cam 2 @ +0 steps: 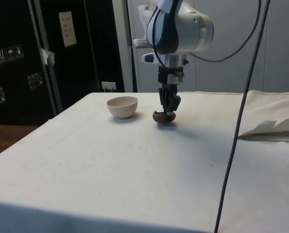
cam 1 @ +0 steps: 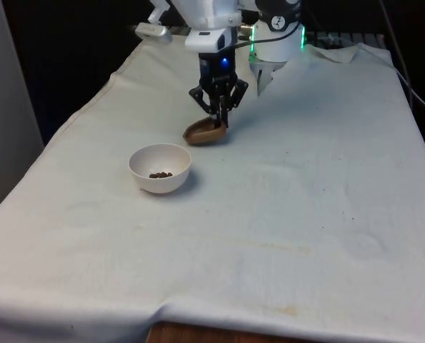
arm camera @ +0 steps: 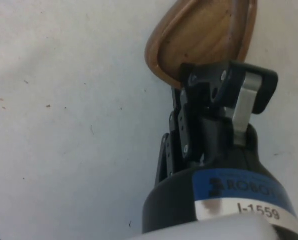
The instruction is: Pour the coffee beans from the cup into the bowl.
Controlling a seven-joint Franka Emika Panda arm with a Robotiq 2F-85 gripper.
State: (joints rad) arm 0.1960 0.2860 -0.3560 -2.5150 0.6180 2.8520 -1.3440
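Observation:
A brown wooden cup rests on the white cloth, tipped with its mouth towards the front view's left. My gripper comes down from above and is shut on the cup's rim at the side nearer the robot. In the wrist view the cup shows a bare inside just past the gripper. A white bowl stands a little nearer the camera and to the front view's left, with a few dark coffee beans at its bottom. In the side view the cup sits under the gripper, right of the bowl.
A rumpled fold of cloth lies at the far right near the robot's base. A black cable hangs across the side view. The table's wooden front edge shows below the cloth.

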